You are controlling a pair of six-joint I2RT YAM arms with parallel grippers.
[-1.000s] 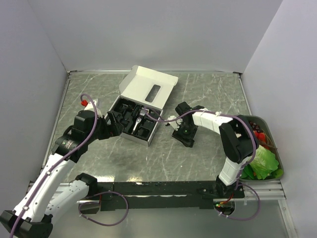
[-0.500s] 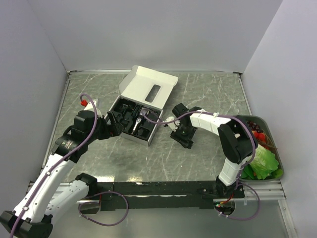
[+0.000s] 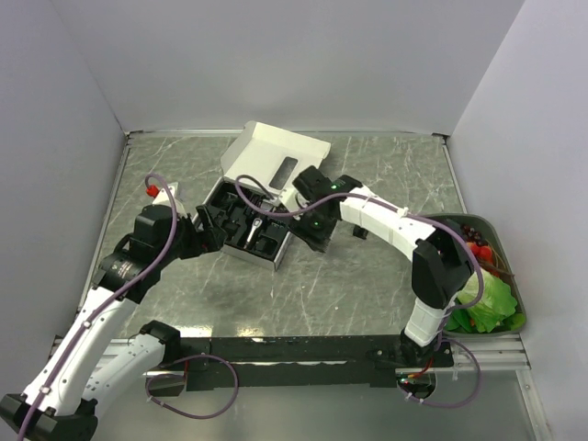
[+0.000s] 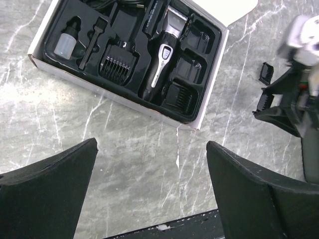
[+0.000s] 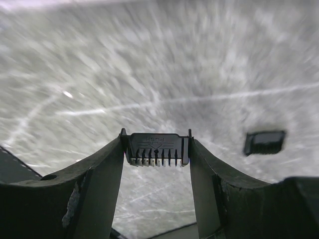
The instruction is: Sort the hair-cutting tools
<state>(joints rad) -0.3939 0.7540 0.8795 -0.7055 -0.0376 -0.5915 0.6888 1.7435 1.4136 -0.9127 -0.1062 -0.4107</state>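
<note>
Left gripper hovers just left of the box, jaws wide, nothing between them. In the left wrist view both fingers frame bare table, short of the box wall and not touching it.

Box sits mid-table, a bit left of centre, with its white lid flipped open to the far side. The black tray inside holds most of the tools. Across it in the left wrist view:
- a clear bottle
- a thin brush next to it
- a toothed guard
- the clipper in the middle slot, silver blade end toward the lid
- a small guard in a slot just beside the clipper's handle

Dark stuff along the tray's lid side is too dark to tell.

Right gripper is just right of the box, over the table, clamped on a black comb. The comb spans the gap with one finger on each end, teeth along its lower edge. The right wrist view is motion-blurred, so table detail is lost.

One loose piece, small and black, lies flat on the table just right of that gripper, apart from the box and the comb.

At the far right table edge is a green bin with green and red items, well apart from the tools.
</note>
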